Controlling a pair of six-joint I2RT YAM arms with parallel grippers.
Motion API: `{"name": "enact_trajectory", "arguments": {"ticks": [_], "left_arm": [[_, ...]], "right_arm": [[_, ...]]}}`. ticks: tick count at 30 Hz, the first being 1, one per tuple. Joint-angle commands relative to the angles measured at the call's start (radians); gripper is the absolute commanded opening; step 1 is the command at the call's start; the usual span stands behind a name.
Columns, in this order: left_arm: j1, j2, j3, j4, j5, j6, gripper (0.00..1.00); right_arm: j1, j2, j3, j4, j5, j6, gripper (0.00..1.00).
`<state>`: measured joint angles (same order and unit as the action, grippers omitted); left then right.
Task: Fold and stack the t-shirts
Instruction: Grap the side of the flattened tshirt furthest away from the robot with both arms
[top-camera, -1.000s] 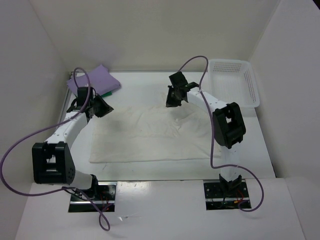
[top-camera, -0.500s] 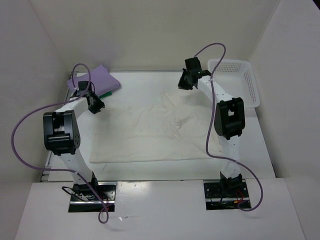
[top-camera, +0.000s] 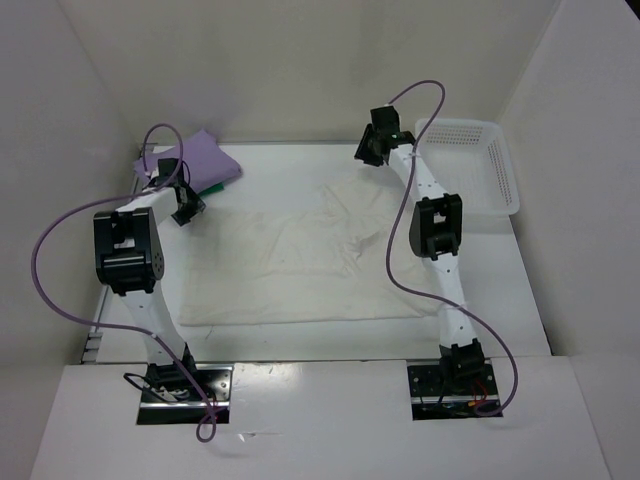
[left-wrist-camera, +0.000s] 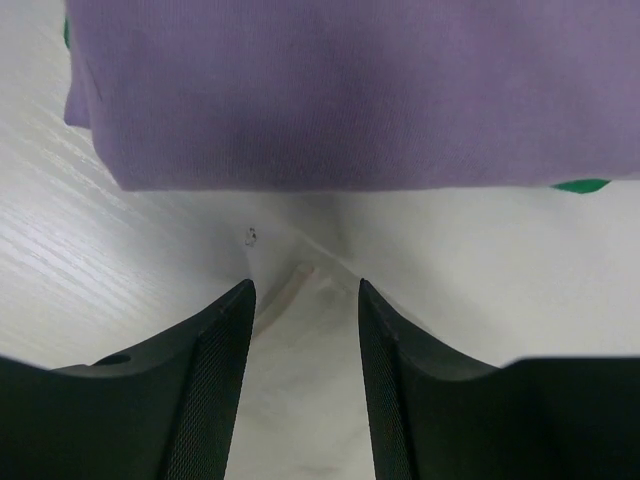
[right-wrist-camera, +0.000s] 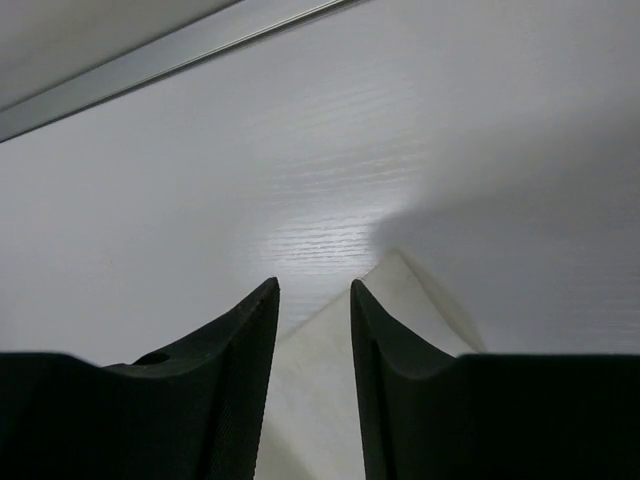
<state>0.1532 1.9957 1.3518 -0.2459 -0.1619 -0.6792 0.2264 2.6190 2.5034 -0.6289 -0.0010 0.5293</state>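
Note:
The cream-white t-shirt lies spread flat over the middle of the table. My left gripper stands open at its far left corner; in the left wrist view that corner lies between the parted fingers. My right gripper is open at the far right corner, and the right wrist view shows the cream point lying under and beside the jaws. The lavender-purple t-shirt sits folded at the back left on the green t-shirt, just beyond the left gripper.
A white perforated basket stands at the back right, close to the right arm. White walls enclose the table on three sides, and a metal strip runs along the back edge just past the right gripper.
Both arms reached toward the back wall, pulling the cream shirt's far edge back and flatter. Both grippers then opened and the corners now lie on the table.

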Motion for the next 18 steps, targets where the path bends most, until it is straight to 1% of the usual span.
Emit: {"name": "enact_trajectory", "arguments": {"ticks": [1, 3, 7, 11, 13, 17, 18], "left_arm": [[0.005, 0.014, 0.044, 0.028, -0.037, 0.033, 0.53], [0.005, 0.023, 0.053, 0.037, -0.024, 0.033, 0.53], [0.005, 0.035, 0.053, 0.050, -0.011, 0.043, 0.53], [0.005, 0.046, 0.041, 0.065, 0.016, 0.052, 0.49], [0.005, 0.046, 0.041, 0.074, 0.016, 0.052, 0.49], [0.005, 0.046, 0.041, 0.074, 0.036, 0.061, 0.42], [0.005, 0.046, 0.030, 0.074, 0.045, 0.061, 0.38]], "right_arm": [[-0.007, 0.035, 0.100, -0.066, 0.061, -0.015, 0.43], [-0.007, 0.059, 0.110, -0.066, 0.088, -0.015, 0.44], [-0.007, 0.088, 0.110, -0.066, 0.088, -0.015, 0.45], [-0.007, 0.108, 0.120, -0.075, 0.107, -0.015, 0.45], [-0.007, 0.118, 0.120, -0.075, 0.107, -0.015, 0.45], [-0.007, 0.128, 0.120, -0.075, 0.107, -0.015, 0.48], [-0.007, 0.137, 0.120, -0.075, 0.098, -0.015, 0.48]]}}
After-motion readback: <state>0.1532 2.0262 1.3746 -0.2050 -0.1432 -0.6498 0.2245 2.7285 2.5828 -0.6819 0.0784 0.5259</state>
